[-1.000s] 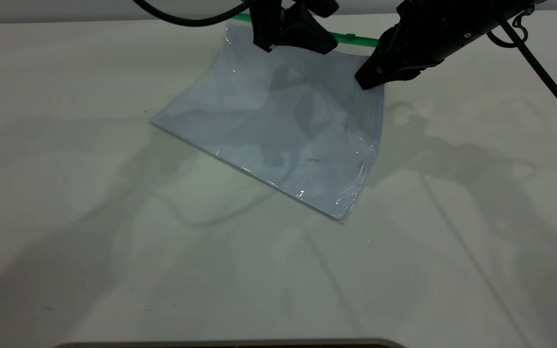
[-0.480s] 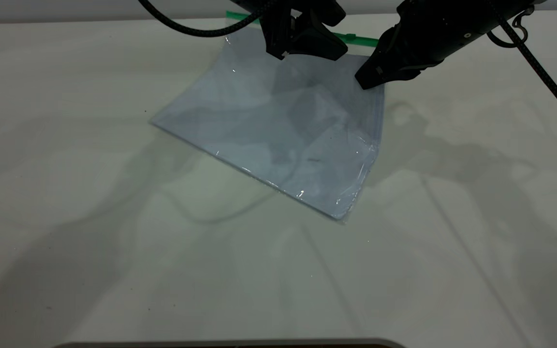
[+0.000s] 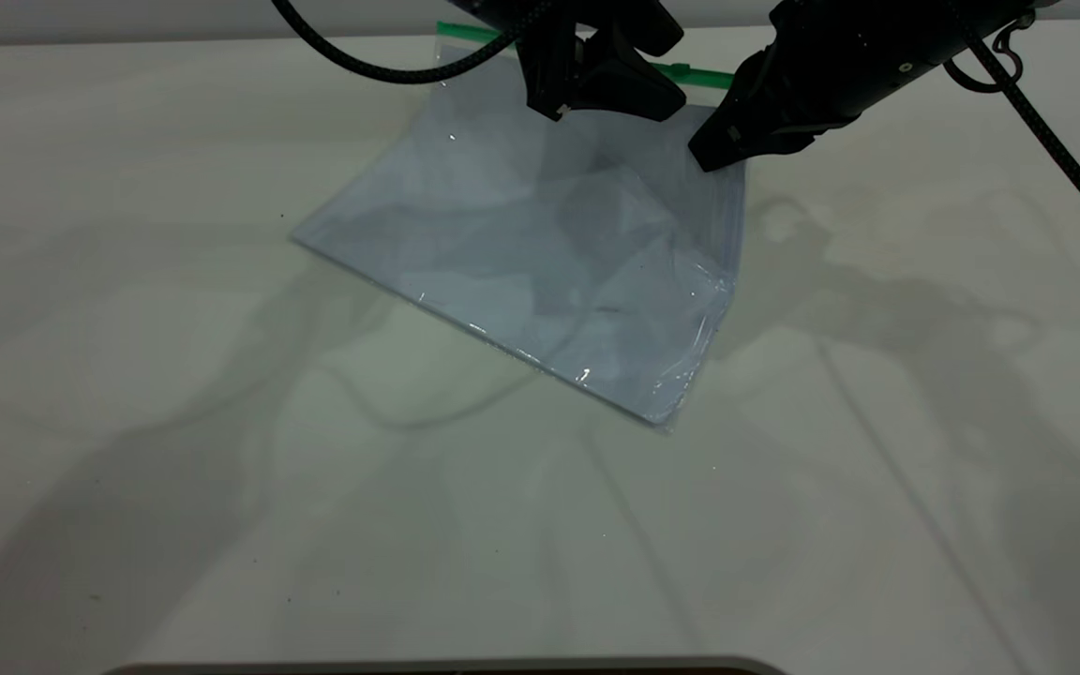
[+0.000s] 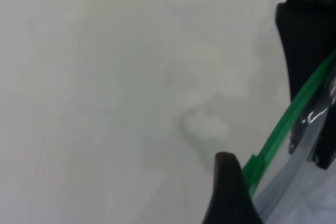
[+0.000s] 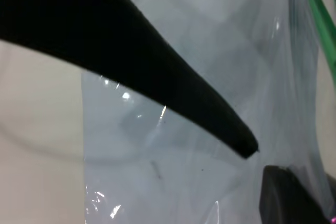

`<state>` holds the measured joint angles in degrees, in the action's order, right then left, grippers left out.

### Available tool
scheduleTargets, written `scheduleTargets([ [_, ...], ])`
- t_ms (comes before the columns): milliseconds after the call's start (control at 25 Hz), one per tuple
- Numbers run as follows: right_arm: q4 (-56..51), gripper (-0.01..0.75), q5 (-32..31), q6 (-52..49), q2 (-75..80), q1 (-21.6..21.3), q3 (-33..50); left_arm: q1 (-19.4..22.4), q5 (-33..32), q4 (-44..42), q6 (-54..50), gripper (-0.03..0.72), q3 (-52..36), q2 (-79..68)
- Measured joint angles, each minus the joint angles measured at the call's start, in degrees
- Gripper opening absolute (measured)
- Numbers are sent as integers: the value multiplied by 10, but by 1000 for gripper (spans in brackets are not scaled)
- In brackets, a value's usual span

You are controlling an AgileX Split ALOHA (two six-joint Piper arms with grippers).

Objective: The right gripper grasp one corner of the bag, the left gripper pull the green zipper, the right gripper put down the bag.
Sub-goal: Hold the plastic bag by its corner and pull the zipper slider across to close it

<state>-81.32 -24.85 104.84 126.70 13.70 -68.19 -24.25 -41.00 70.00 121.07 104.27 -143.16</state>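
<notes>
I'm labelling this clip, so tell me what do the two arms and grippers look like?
Both are matte black. The left gripper has blocky tapered jaws and a thick braided black cable looping off it. The right gripper narrows to pointed jaws, with a small pale dot on its housing and a thin black cable trailing behind.

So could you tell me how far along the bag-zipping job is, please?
Done: the right gripper holds up the zipper-end corner of the clear plastic bag. In hand: the left gripper is at the narrow green zipper strip. Left: finishing the pull and laying the bag down.
</notes>
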Motion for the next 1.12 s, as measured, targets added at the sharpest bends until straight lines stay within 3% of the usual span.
scheduleTargets([
  [160, -1, 36, 0, 0, 0, 0, 0, -1, -8, 0, 0, 456, 0, 0],
  [400, -4, 36, 0, 0, 0, 0, 0, -1, -8, 0, 0, 160, 0, 0],
  [560, -10, 36, 0, -3, 0, 0, 0, -1, 2, 0, 0, 22, 0, 0],
  [760, -10, 36, 1, -22, 0, 0, 0, 1, 38, 0, 0, 2, 0, 0],
  [1120, -14, 36, -5, -35, 0, -19, 0, 25, 34, -32, -20, 0, 0, 0],
])
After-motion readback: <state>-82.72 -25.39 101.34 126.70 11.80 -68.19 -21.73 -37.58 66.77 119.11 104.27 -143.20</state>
